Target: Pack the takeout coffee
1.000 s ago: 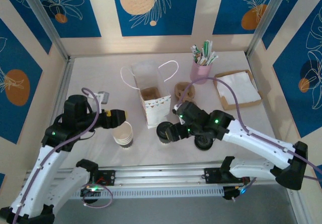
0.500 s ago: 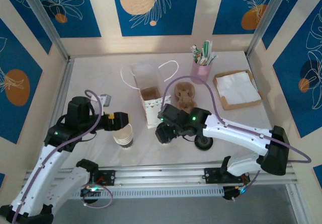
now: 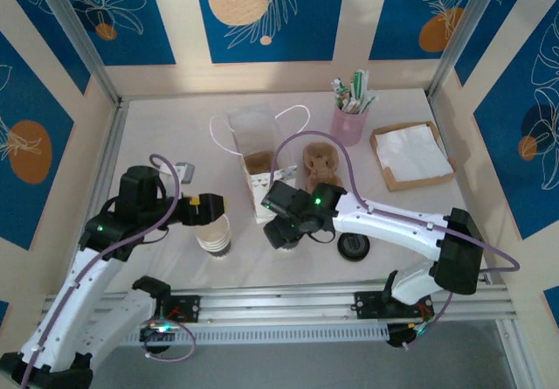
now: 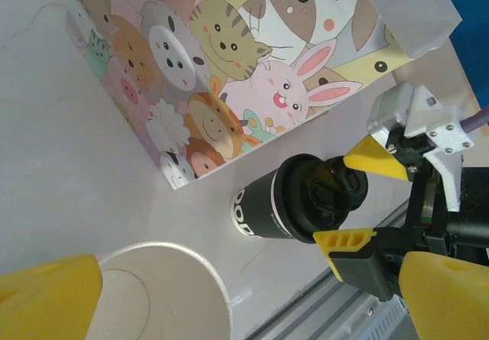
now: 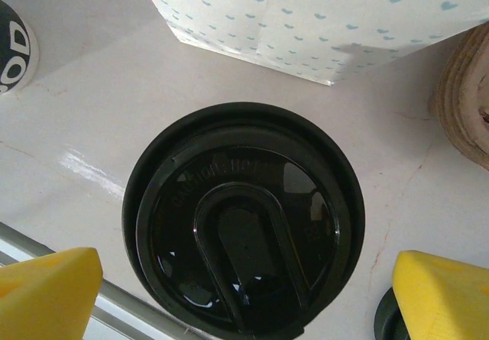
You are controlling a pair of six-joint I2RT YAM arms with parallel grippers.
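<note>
1. The right gripper (image 4: 355, 200) hangs over the takeout coffee (image 5: 243, 218), its yellow fingers spread apart on either side of the lid and gripping nothing.
2. The left gripper (image 3: 212, 207) is spread wide too. It hovers above the stack of lidless cups (image 3: 215, 233) and holds nothing.
3. The takeout coffee stands upright on the worktop (image 3: 175, 135), just in front of the paper bag (image 3: 262, 166) and between the cup stack and a loose lid (image 3: 353, 247).
4. Handling, as a judgement: the paper wall is thin and will dent under a hard squeeze. Whether the cup is filled cannot be told, so it is best treated as tippable.
5. The glossy black plastic lid is stiff but slick, and it may pop off if lifted by its rim alone.
6. The safest hold looks to be across the cup body just under the lid, where the rim stiffens the wall.
7. The lid is round, with a raised oval tab and embossed lettering. The cup's lower band is dark and matt.
8. The bag is printed paper, open-topped, with white cord handles. It is light and likely to shift if nudged.
</note>
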